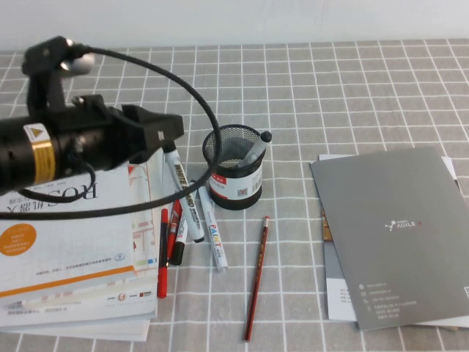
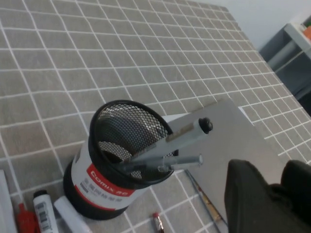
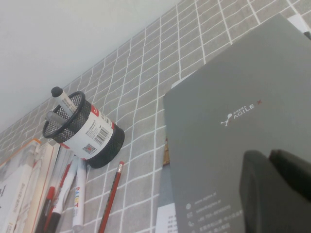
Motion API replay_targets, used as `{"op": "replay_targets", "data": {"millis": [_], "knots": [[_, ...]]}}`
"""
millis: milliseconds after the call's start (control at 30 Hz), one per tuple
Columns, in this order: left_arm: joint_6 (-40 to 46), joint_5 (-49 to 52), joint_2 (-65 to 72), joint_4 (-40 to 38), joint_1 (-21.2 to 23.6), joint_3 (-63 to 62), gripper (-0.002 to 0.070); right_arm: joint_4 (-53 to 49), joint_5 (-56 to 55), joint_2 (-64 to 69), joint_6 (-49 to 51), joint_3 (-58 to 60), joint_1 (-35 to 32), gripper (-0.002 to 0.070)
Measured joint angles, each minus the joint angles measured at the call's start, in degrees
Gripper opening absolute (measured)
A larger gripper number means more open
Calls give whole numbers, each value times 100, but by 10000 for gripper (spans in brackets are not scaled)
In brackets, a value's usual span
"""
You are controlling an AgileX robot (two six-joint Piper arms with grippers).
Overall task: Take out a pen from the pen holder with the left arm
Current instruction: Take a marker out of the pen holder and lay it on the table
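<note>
The black mesh pen holder [image 1: 234, 176] stands on the checked cloth just right of the raised left gripper [image 1: 170, 132], the nearer one; whether its jaws are parted cannot be told. The grey black-capped marker [image 1: 256, 149] leans over the far rim toward the robot's right. The right gripper [image 3: 272, 159] hovers over the grey booklet [image 1: 396, 235], jaws unclear. Space above the holder looks free; loose markers [image 1: 194, 213] crowd its front.

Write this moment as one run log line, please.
stage: after grasp | left gripper: beside pen holder, on its left | pens: two in holder | right gripper: over grey booklet
</note>
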Motion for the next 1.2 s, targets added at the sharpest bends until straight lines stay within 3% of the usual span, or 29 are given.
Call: {"op": "replay_targets", "data": {"millis": [333,533,700,867,1033,1200], "knots": [[980,134,257,-1015,25,0,106,0,0,0,0,0,0,-13],[1163,-245,602,-1689,323,201,106,0,0,0,0,0,0,-13],[1242,-521,974,-1800,523,326,106,0,0,0,0,0,0,-13],[1947,-271,1048,-2145,524,326,106,0,0,0,0,0,0,-13],[3319,433,1052,-3714,524,326,106,0,0,0,0,0,0,-13],[6525,2001,1061,-6470,258,326,106,0,0,0,0,0,0,-13]]}}
